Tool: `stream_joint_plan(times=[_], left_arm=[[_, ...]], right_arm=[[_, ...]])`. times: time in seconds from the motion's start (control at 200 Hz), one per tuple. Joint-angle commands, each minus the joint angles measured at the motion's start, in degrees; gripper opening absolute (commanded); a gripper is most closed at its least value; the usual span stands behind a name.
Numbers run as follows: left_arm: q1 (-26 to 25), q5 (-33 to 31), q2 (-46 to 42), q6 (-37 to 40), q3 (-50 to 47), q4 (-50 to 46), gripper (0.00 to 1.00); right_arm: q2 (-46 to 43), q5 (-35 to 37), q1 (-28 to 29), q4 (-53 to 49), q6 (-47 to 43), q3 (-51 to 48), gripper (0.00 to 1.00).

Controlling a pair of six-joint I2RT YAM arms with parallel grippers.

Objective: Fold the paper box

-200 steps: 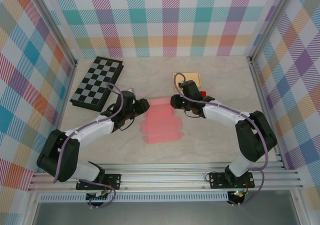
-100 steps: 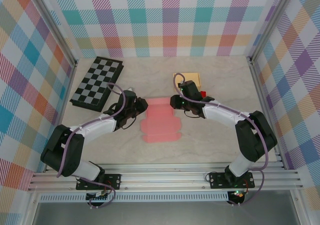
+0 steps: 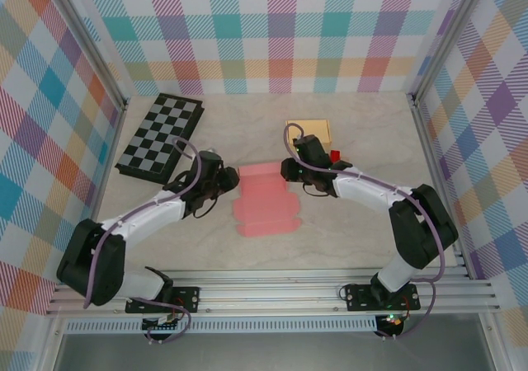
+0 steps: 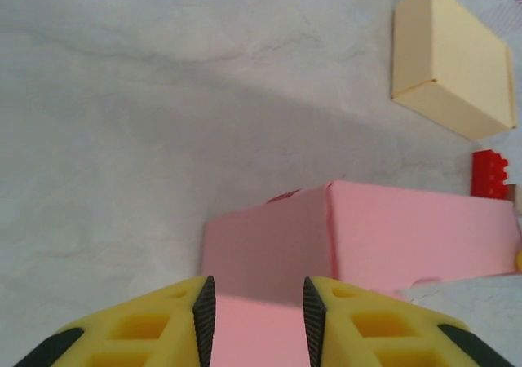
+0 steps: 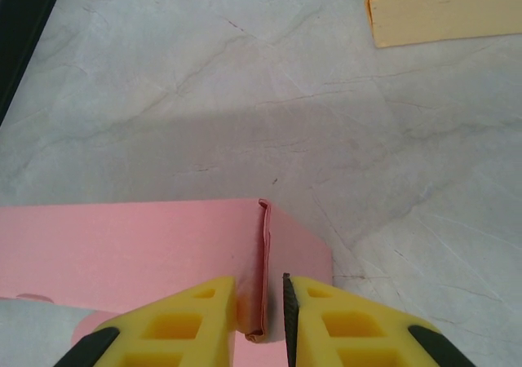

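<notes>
Inside right pincer (image 5: 259, 285), paper box flap (image 5: 263, 236)

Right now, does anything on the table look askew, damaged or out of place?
Nothing is spilled or torn. The pink paper box is half folded, and the upright flap between the fingers of the right gripper looks slightly wavy along its edge. The chessboard lies at a slant to the walls.

Pastel plaid walls (image 3: 280, 25) enclose a pale marbled tabletop (image 3: 363, 231).
</notes>
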Motion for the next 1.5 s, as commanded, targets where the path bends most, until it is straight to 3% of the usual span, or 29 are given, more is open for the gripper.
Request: stream_joint_plan(times=[0.0, 0.185, 0.28, 0.695, 0.865, 1.215, 1.315, 1.495], left_arm=[[0.4, -1.0, -6.3, 4.5, -1.7, -11.6, 0.39], [-0.2, 6.6, -13.7, 4.9, -11.0, -10.0, 0.48], [-1.8, 8.5, -15.4, 3.1, -15.3, -4.2, 0.5], [-9.3, 9.4, -8.3, -5.8, -20.2, 10.1, 0.52], [-12.1, 8.9, -4.9, -8.2, -20.2, 12.1, 0.46], [-17.1, 5.4, -7.7, -13.3, -22.5, 8.6, 0.38], [-18.0, 4.1, -7.5, -13.6, -22.5, 7.8, 0.27], [-18.0, -0.7, -10.1, -12.1, -19.5, 2.8, 0.0]], right_arm=[[-0.6, 3.2, 0.5, -5.2, 1.5, -1.6, 0.24], [-0.6, 4.1, 0.9, -5.4, 2.7, -1.5, 0.24], [-0.6, 4.2, 1.1, -5.6, 3.0, -1.3, 0.24], [-0.7, 5.3, 1.8, -6.5, 3.3, -1.0, 0.24], [-0.6, 5.5, 1.8, -6.8, 3.4, -0.8, 0.25], [-0.4, 5.9, 1.9, -7.4, 4.3, -0.9, 0.25], [-0.2, 5.8, 1.9, -7.4, 4.6, -0.9, 0.25], [-1.0, 5.2, 2.0, -7.6, 5.0, -0.7, 0.27]])
